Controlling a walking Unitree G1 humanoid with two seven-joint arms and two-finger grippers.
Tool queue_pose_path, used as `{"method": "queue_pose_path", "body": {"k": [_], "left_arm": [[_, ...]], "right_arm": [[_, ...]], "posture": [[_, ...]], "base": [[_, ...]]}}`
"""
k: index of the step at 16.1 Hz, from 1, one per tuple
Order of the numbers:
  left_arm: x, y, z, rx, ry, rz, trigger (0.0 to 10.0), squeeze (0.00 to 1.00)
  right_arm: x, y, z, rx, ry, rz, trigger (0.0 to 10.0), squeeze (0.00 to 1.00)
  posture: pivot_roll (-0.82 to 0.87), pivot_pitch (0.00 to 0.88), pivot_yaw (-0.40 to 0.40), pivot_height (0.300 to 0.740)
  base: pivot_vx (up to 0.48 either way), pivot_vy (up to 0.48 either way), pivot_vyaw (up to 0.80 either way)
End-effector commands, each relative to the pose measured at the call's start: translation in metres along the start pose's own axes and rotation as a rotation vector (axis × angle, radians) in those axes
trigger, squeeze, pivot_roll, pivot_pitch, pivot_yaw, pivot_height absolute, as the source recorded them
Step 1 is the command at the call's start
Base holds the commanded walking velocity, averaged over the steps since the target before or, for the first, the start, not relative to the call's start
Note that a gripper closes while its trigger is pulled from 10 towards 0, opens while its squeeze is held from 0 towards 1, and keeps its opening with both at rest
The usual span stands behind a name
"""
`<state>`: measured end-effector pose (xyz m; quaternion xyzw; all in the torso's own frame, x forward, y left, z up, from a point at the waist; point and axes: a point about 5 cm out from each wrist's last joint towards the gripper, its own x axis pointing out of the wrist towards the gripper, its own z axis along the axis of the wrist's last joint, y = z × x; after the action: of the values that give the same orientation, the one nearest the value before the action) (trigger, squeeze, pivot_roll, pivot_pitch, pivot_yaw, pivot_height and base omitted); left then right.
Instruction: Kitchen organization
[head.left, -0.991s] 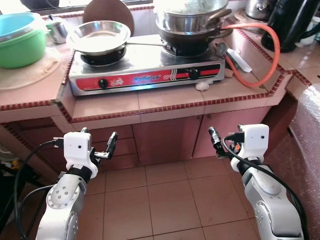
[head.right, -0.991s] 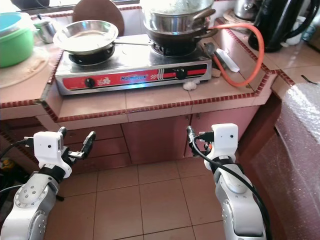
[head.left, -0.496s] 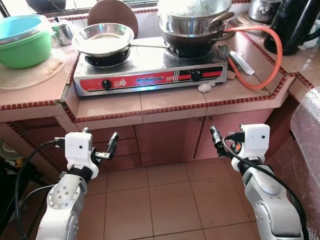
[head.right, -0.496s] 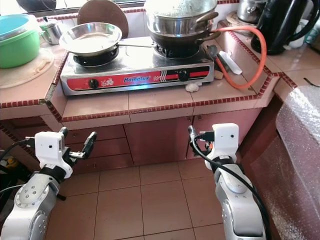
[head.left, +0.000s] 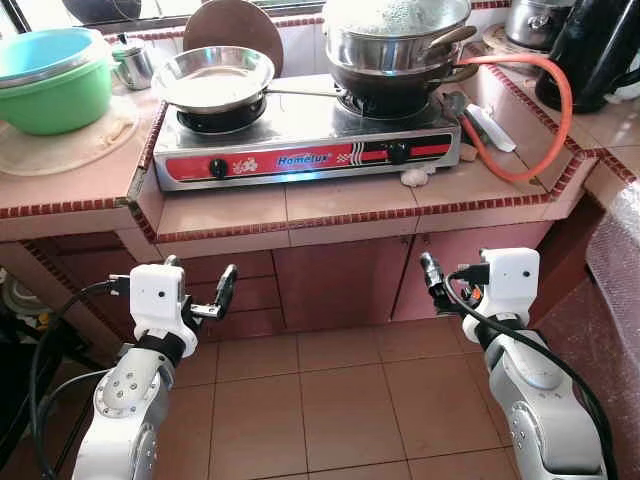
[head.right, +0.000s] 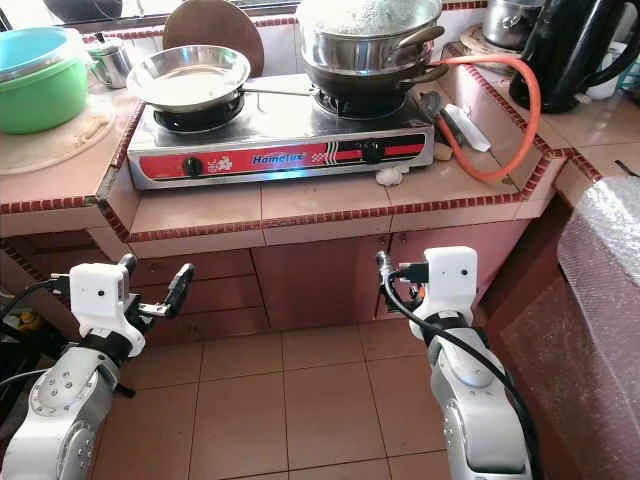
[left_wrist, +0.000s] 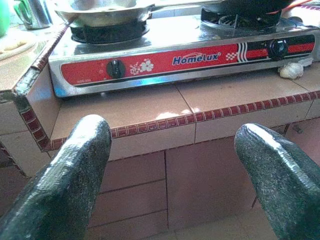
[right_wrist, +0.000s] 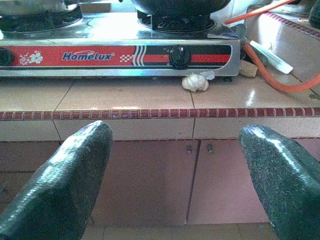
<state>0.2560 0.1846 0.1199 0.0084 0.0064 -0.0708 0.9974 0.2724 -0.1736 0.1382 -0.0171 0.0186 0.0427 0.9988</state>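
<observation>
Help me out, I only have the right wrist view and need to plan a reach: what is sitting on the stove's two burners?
Observer: On the robot's left burner sits an empty steel frying pan.
Operator: And the other burner?
Observer: A dark pot with a steel pot stacked on top of it, its contents pale.
Operator: Anything left of the stove?
Observer: A green bowl with a blue one nested inside, on a round mat.
Operator: Where is the left end effector?
Observer: The left end effector is open, below the counter edge, in front of the cabinet doors.
</observation>
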Motion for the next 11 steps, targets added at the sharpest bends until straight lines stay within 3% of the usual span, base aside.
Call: {"method": "queue_pose_path", "body": {"k": [1, 11], "left_arm": [[-0.0013, 0.0035, -0.0025, 0.013, 0.014, 0.007, 10.0, 0.00], [-0.0013, 0.0035, -0.0025, 0.013, 0.014, 0.007, 10.0, 0.00]], "right_arm": [[0.0000, 0.0029, 0.0026, -0.004, -0.010, 0.009, 10.0, 0.00], [0.0000, 0.0029, 0.0026, -0.004, -0.010, 0.009, 10.0, 0.00]], "posture": [[-0.16, 0.087, 0.071, 0.740], [-0.16, 0.087, 0.071, 0.740]], "base": [[0.000, 0.000, 0.00], [0.000, 0.000, 0.00]]}}
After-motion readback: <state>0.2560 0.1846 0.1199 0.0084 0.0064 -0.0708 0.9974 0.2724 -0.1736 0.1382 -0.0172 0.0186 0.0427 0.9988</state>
